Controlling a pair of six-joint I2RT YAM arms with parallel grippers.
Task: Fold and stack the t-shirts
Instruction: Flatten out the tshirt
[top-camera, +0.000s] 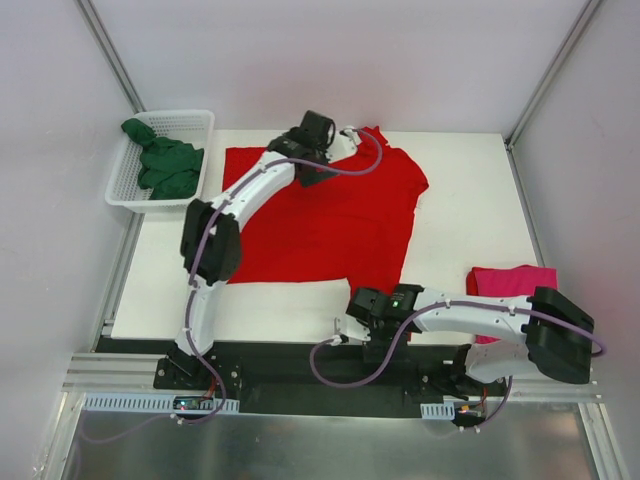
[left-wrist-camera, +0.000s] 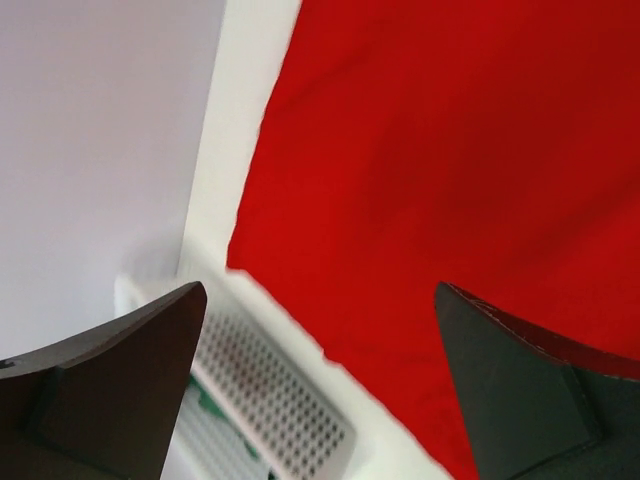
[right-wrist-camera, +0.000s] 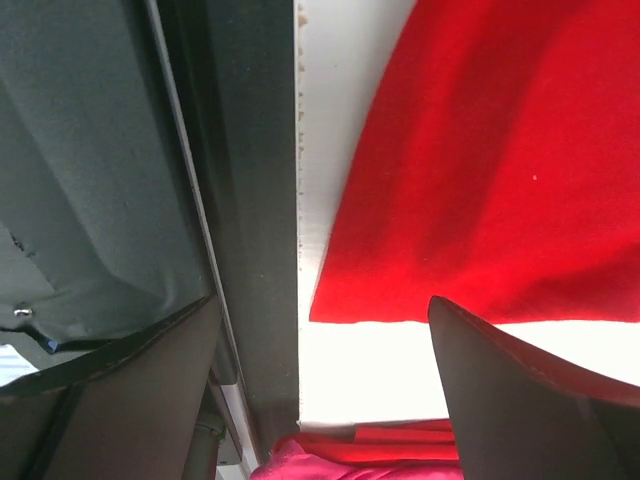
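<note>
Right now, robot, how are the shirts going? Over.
Left end effector, right end effector open, empty. Red t-shirt flat, unfolded. Pink t-shirt folded, right side; green t-shirt in basket. Nothing blocking.

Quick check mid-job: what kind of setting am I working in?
Likely a lab robot cell, not a home: plain white walls on metal framing, a white table, the left arm and right arm bolted to a rail.

Spread t-shirt (top-camera: 330, 225) lies between basket (top-camera: 122, 185), left, and folded t-shirt (top-camera: 500, 279), right.
</note>
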